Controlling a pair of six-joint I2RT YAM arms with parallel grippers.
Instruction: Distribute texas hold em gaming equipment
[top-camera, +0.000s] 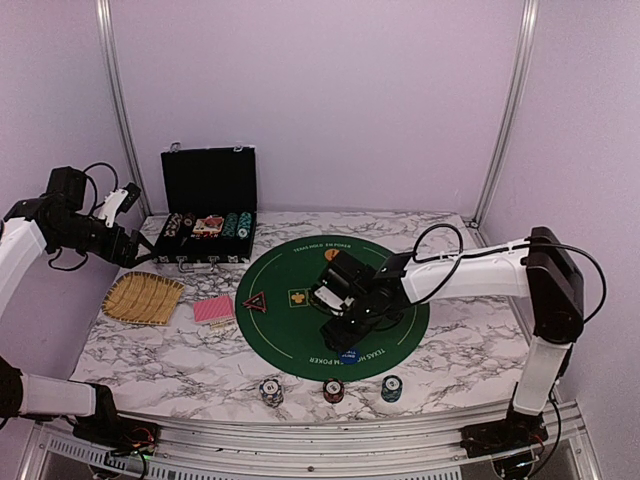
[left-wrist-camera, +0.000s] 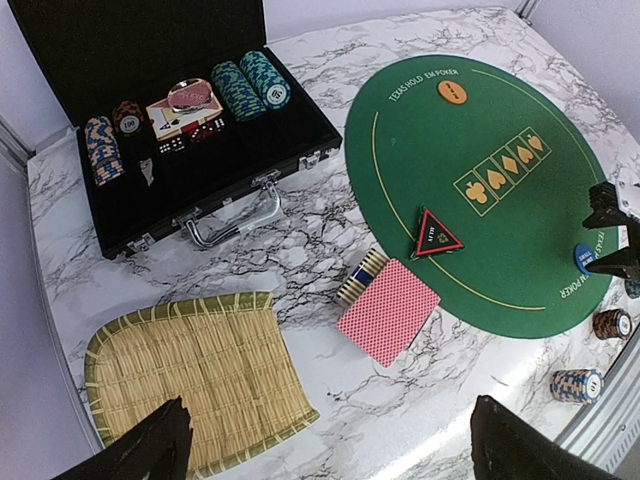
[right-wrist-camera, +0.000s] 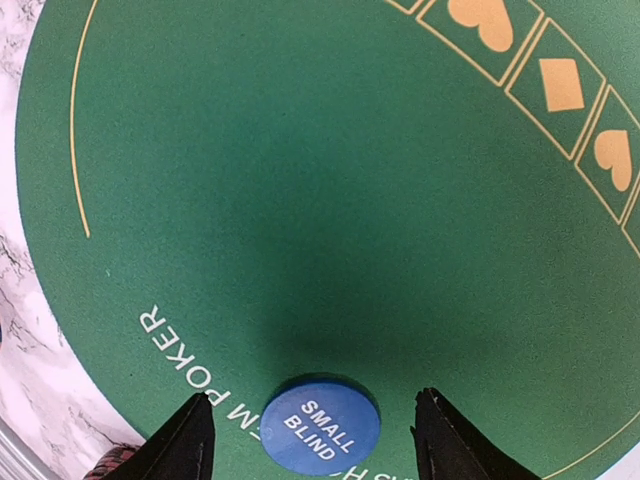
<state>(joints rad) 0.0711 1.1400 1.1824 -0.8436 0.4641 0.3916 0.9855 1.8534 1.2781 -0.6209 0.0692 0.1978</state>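
My right gripper (right-wrist-camera: 312, 398) is open low over the green mat's near edge. Its fingers stand either side of the blue "small blind" disc (right-wrist-camera: 320, 425), which lies flat on the mat (top-camera: 350, 353), touching neither. My left gripper (left-wrist-camera: 330, 450) is open and empty, held high above the straw tray. The red-backed cards (left-wrist-camera: 388, 310) lie left of the mat, with a short row of chips (left-wrist-camera: 360, 278) beside them. The red-edged triangle (left-wrist-camera: 436, 235) sits on the mat's left edge. The orange disc (left-wrist-camera: 452, 92) lies at the mat's far side. Three chip stacks (top-camera: 334, 390) stand along the front edge.
An open black case (top-camera: 208, 205) with chip rows, dice and cards stands at the back left. The woven straw tray (top-camera: 143, 297) lies at the left. The round green mat (top-camera: 300, 330) covers the table's middle. Metal frame posts rise at the back corners.
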